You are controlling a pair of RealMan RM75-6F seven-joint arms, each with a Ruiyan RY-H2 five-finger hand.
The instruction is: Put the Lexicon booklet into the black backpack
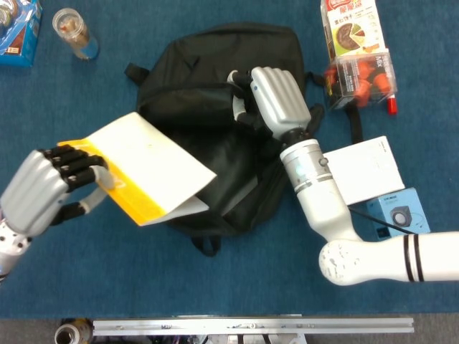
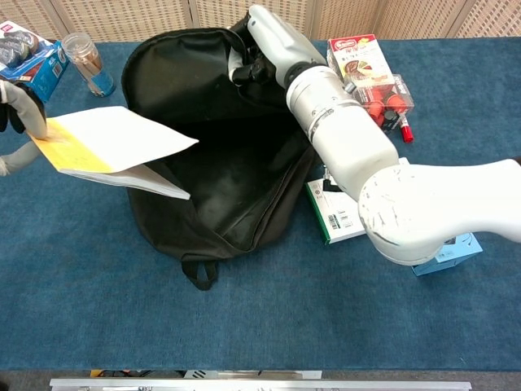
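Holding Lexicon booklet [image 1: 147, 168] in left hand [image 1: 43, 190], long axis pointing right over black backpack [image 1: 237, 172] mouth. Gripping flap up with right hand [image 1: 276, 100]; gaping interior showing in both views.

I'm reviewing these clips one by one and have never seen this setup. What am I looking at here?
A two-armed robot at a blue table, filmed by its own cameras: the head looks straight down, the chest looks forward. The left robot hand holds a white and yellow booklet, its far edge over the black backpack. The right robot hand grips the bag's upper flap, lifting it open. Around the bag lie a white box, a blue box, snack packages and a jar.
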